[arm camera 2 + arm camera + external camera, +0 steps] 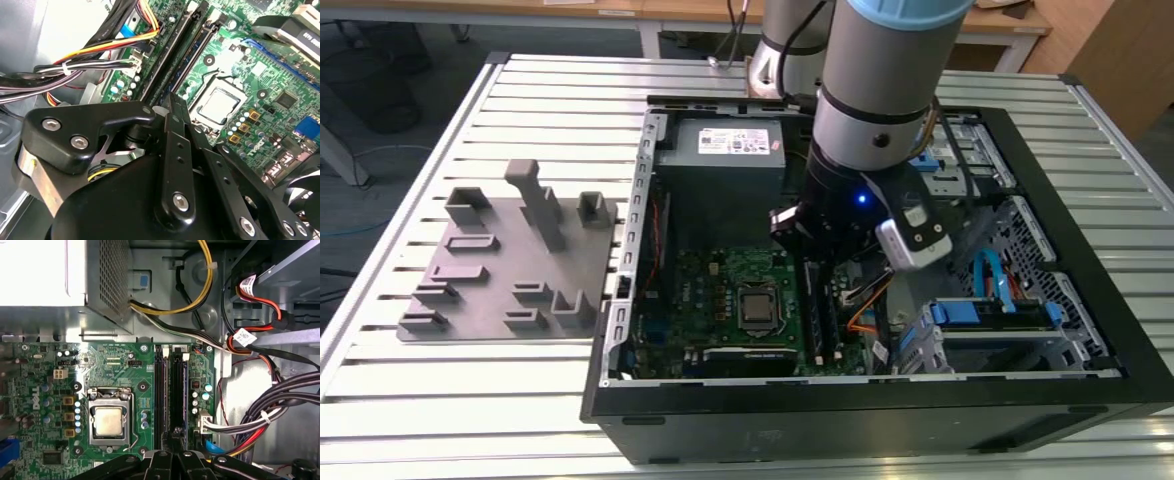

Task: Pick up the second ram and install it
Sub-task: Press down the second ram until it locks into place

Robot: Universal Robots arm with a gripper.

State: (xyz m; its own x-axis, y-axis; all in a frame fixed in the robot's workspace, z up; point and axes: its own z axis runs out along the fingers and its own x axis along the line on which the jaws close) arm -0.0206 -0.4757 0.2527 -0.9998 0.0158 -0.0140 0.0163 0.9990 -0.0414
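Hovering low inside the open computer case (1067, 260), the pincer (175, 437) has its fingers drawn close together over the memory slots (159, 390), and whether they pinch anything I cannot tell. Right at the fingertips, the second ram (177, 390) stands edge-on in the slot farther from the CPU socket (110, 421), a dark line running up the green motherboard (125, 365); the second wrist view shows it too (192, 57). Bundled cables (280, 415) crowd the right of the first wrist view. In the exterior view, the arm (887, 70) descends from the top centre, and a grey fixture plate (507, 260) lies at centre left on the slatted surface (400, 400).
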